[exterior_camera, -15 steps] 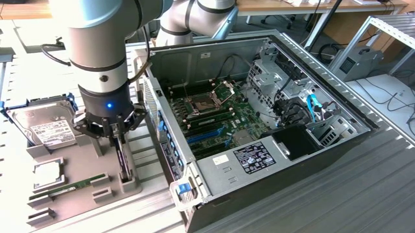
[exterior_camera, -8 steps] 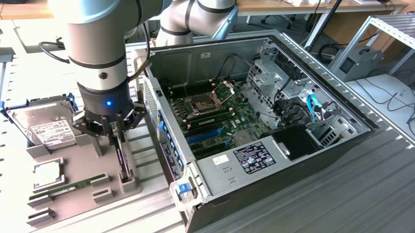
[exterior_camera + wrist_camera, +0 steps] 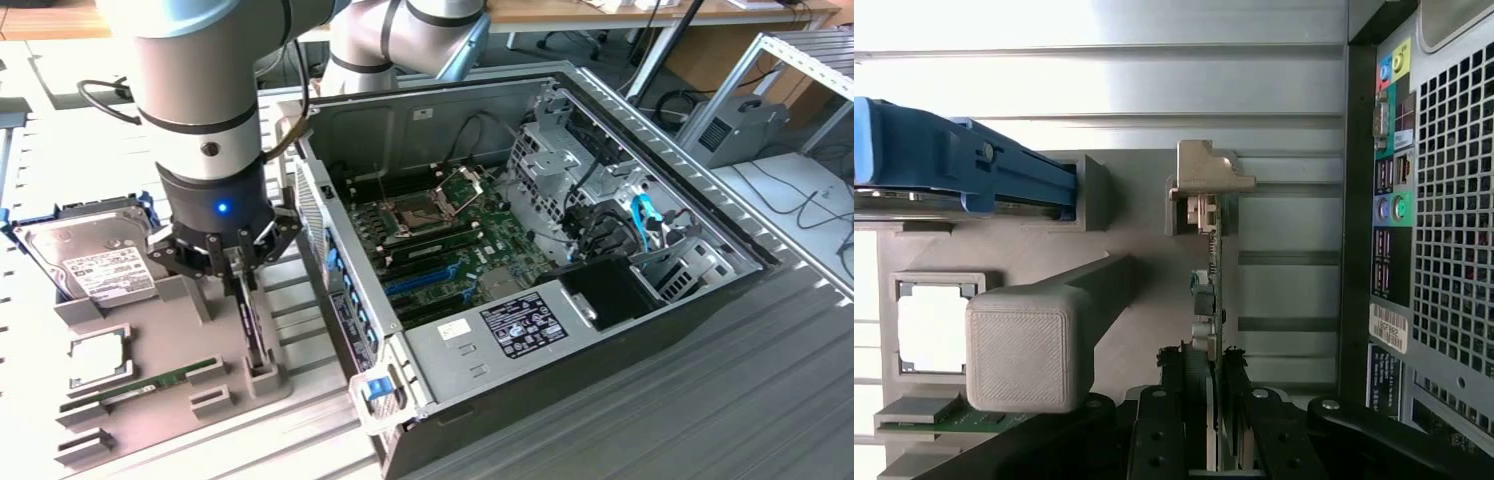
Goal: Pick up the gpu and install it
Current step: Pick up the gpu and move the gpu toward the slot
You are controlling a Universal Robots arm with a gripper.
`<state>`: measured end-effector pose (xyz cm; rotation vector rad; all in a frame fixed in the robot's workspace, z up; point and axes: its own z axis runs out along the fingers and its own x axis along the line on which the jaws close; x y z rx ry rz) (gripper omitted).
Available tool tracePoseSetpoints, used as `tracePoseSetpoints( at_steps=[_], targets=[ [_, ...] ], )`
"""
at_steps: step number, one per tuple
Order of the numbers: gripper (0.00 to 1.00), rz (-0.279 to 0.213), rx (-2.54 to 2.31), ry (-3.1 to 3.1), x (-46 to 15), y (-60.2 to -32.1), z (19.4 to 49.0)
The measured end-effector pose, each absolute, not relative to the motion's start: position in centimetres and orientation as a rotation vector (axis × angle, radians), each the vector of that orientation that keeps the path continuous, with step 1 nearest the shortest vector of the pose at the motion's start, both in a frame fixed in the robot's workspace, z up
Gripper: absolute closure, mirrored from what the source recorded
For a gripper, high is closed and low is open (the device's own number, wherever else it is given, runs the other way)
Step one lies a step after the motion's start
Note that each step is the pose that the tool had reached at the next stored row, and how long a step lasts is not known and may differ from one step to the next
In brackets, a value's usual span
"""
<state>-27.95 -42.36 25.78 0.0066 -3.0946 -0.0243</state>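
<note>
We see the tool (image 3: 244, 300) low over the grey moulded parts tray (image 3: 174, 345) at the exterior view's left. It is about a third open, and its two black fingers (image 3: 1159, 425) straddle the gpu (image 3: 1212, 290), a thin green-board card with a black shroud that stands on edge in the tray's slot. From the wrist view, the pads look pressed against both faces, so we read this as a grip on the card. The card's silver end bracket sits in a grey holder block (image 3: 1204, 175), and the card is not lifted out.

Room is tight. A square grey post (image 3: 1029, 345) rises just beside the fingers on one side, and the perforated rear wall of the black computer case (image 3: 1444, 200) stands near on the other.

The tray also holds a silver hard drive with a white label in a blue caddy (image 3: 100, 265), a square silver chip (image 3: 100, 360) and a narrow green memory stick (image 3: 154, 385). The case lies open on the ribbed metal desk (image 3: 694, 420), with its green motherboard (image 3: 454, 245) exposed.
</note>
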Motion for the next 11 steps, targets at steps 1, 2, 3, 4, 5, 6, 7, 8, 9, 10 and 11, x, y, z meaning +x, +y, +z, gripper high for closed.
tracePoseSetpoints(
  at_steps=[1,2,3,4,5,6,7,8,9,10,11],
  targets=[
    [0.73,-0.024,0.007,-3.095,-27.95,-42.36,25.87],
    [0.73,-0.024,0.007,-3.095,-27.95,-42.36,25.95],
    [0.73,-0.024,0.007,-3.094,-27.95,-42.36,26.04],
    [0.73,-0.024,0.007,-3.095,-27.95,-42.36,26.11],
    [0.73,-0.025,0.007,-3.095,-27.95,-42.36,26.16],
    [0.73,-0.025,0.007,-3.095,-27.95,-42.35,26.22],
    [0.73,-0.024,0.007,-3.095,-27.95,-42.35,26.29],
    [0.73,-0.024,0.007,-3.095,-27.95,-42.36,26.41],
    [0.73,-0.024,0.007,-3.095,-27.95,-42.35,26.58],
    [0.73,-0.024,0.007,-3.095,-27.95,-42.35,26.66],
    [0.73,-0.024,0.007,-3.095,-27.95,-42.35,26.76]
  ],
)
